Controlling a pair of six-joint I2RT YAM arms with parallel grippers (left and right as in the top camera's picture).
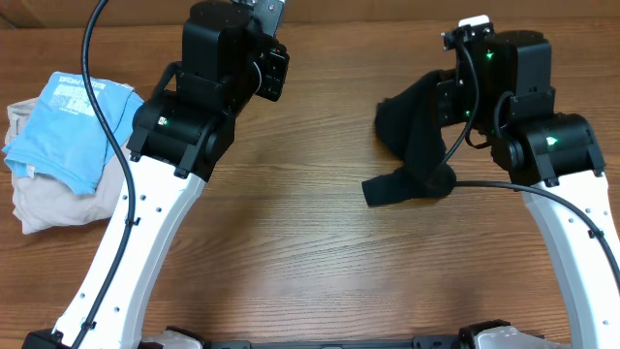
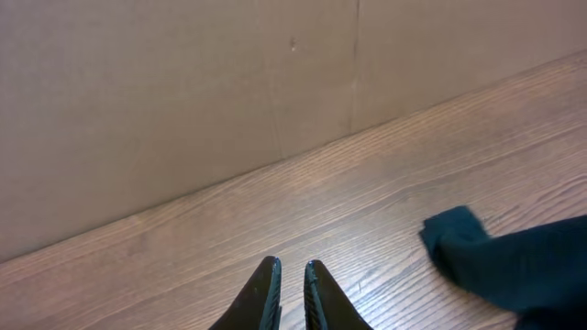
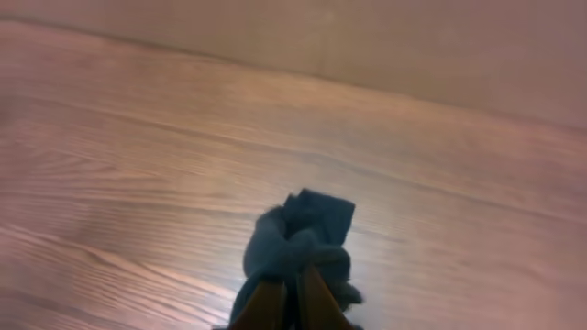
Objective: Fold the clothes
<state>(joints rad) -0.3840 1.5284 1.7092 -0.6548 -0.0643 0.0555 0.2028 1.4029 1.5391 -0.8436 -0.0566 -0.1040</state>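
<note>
The black shirt (image 1: 415, 136) is not spread out at all. It hangs in a dark, rumpled bunch from the raised right gripper over the right half of the wooden table (image 1: 310, 262), just in front of the right arm's wrist. One loose end trails toward the table's middle. From the right wrist camera, the right gripper (image 3: 289, 307) has its two fingers pinched tight on a crumpled knot of that dark fabric. The cloth bulges out above the fingertips, with bare tabletop all around it. I cannot tell how much of the garment is lifted clear of the table and how much rests on it. The left gripper (image 2: 292, 291) is over bare wood near the far edge of the table. Its jaws are narrow, with only a slim strip of tabletop showing between them and nothing in them. In the left wrist view a folded corner of the black shirt lies off to the side of the fingers, apart from them, and a plain brown cardboard wall (image 2: 183, 110) rises behind the table edge. Over at the left edge of the table, well apart from the black shirt, a light blue shirt (image 1: 77, 121) with a white printed patch lies on top of a crumpled beige garment (image 1: 44, 206).
</note>
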